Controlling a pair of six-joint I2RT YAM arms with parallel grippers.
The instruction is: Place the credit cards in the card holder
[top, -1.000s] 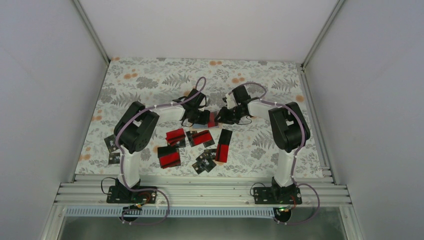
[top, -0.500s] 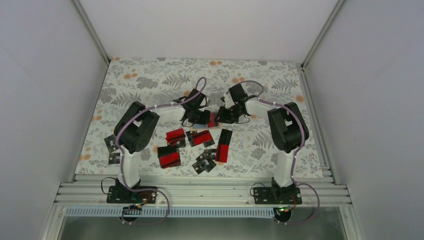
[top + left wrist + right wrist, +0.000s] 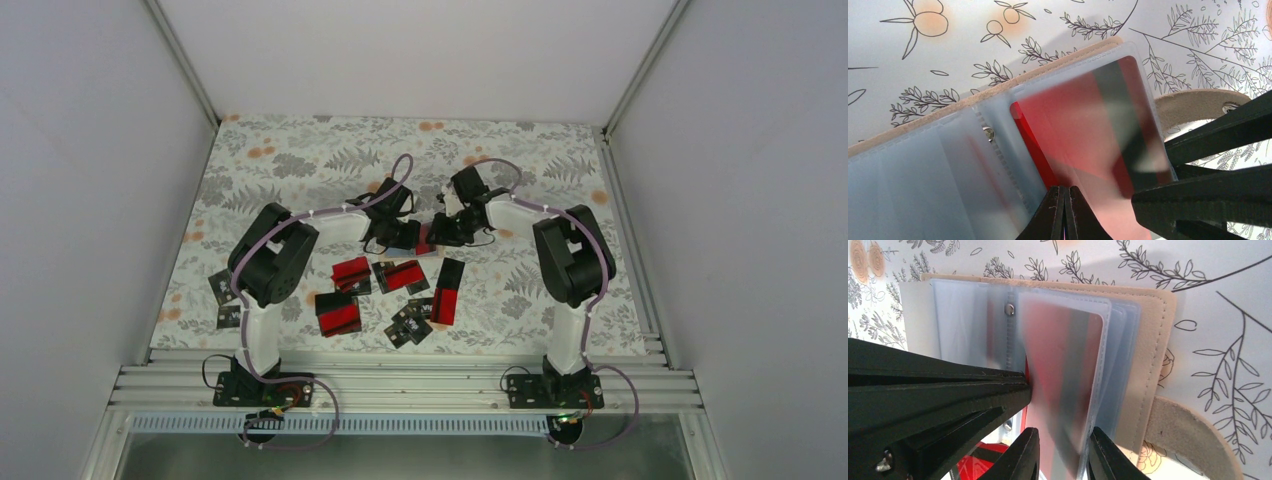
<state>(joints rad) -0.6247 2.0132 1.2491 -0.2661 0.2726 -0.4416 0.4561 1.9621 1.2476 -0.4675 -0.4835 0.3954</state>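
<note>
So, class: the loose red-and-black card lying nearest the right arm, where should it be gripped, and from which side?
Probably its black far end, right tool coming straight down across the narrow width. The card lies flat, so only its long edges offer purchase, and its red near end crowds other cards.

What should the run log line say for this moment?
phase: card into sleeve | left gripper: shut on red card | right gripper: part open around sleeve of card holder | loose cards: on table

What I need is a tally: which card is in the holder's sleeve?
The red-and-black card seen through the holder's frosted sleeve; the others lie loose on the table.
</note>
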